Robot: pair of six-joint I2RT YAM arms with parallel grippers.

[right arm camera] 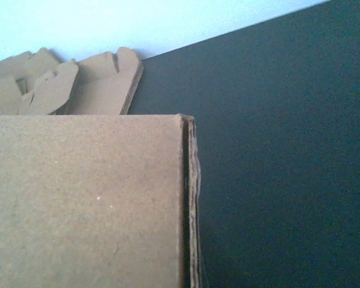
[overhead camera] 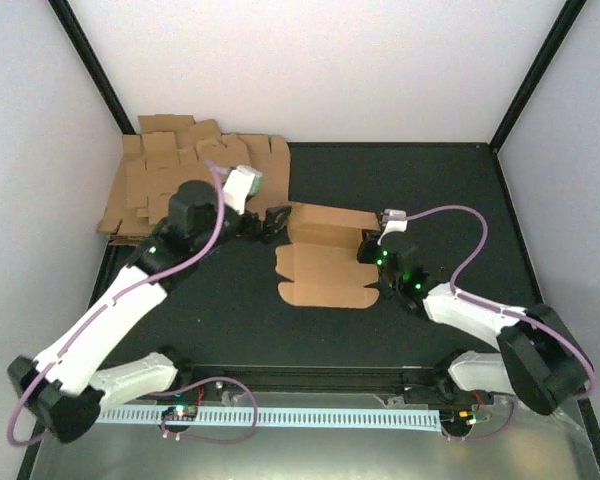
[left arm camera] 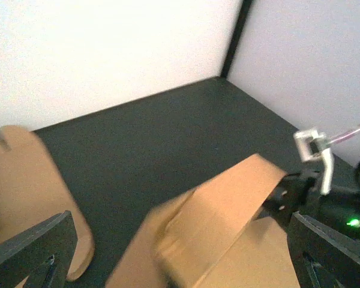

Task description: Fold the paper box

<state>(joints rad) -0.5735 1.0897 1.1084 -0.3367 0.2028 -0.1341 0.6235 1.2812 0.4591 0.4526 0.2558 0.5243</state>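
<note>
**Box half-raised at table centre, right arm pinching, left arm spread**

Top view: the paper box (overhead camera: 325,262) lay on the black table (overhead camera: 450,185), roughly midway between the two arms. Its near part lay flat, with rounded, notched flaps along the left edge. Its far part stood up from the fold as a raised panel.

The right gripper (overhead camera: 372,256) sat at the box's right edge with its jaws pressed together on the cardboard. Seen from the left wrist, a tilted brown panel ran up to that gripper's dark body and ended there, a green light showing just beside it. The right wrist camera showed no fingers. Cardboard filled the lower left of its view, with a layered edge running down the middle and bare table to the right.

The left gripper (overhead camera: 271,222) hovered just off the far-left corner of the box, jaws spread wide. Left wrist view: its two dark fingers (left arm camera: 33,249) stood at opposite bottom corners of the picture, cardboard lying between and beyond them. I could not tell whether either finger touched the box, and that view was blurred.

The pile of cardboard sheets (overhead camera: 170,170) sat in the far-left corner of the table against the white wall, apart from the box. A purple cable (overhead camera: 465,215) looped over the right arm.
</note>
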